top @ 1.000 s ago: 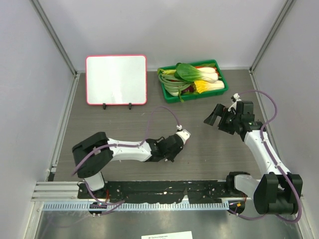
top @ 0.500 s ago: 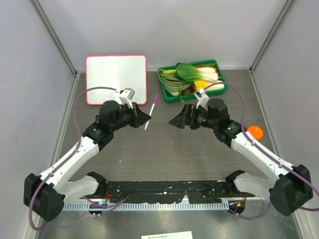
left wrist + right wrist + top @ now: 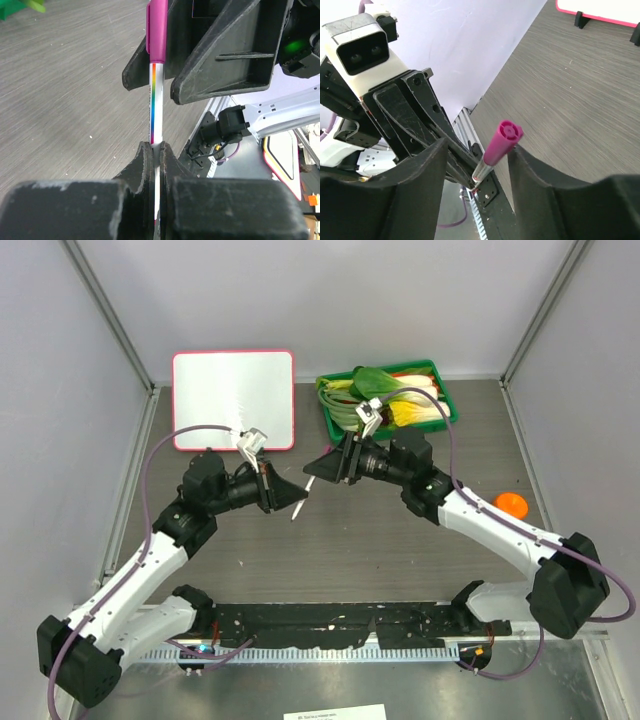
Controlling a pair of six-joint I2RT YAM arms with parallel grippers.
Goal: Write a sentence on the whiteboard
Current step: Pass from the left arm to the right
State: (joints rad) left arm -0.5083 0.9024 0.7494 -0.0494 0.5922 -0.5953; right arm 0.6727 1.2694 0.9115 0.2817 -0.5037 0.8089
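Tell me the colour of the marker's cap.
Magenta cap on the marker; shows best in the right wrist view.

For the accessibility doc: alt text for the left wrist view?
The left gripper is shut on a marker by its striped white barrel, over a grey table. The right gripper, jaws open, flanks the magenta cap.

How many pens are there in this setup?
1. A marker with a magenta cap, clamped in the left gripper above the table, its cap between the open fingers of the right gripper. Another could be hidden from these views.
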